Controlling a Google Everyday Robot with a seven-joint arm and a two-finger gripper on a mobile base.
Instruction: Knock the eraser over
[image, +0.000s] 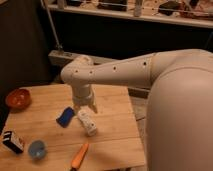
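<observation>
The gripper (84, 107) hung over the middle of the table (116, 131), released and empty, above one blue pad (65, 117) and one white box (87, 123). One eraser (12, 141) sat at the near left edge, just beside one blue cup (36, 148).

The gripper (85, 106) is being held low over the table (116, 116), at the far end of the white oblong box (88, 126); whether they are touching is being left untold. The orange object (79, 156), the table's front and the arm (120, 74) are being cut off by the edges. The eraser's (12, 141) mark is being shown too small to read.
</observation>
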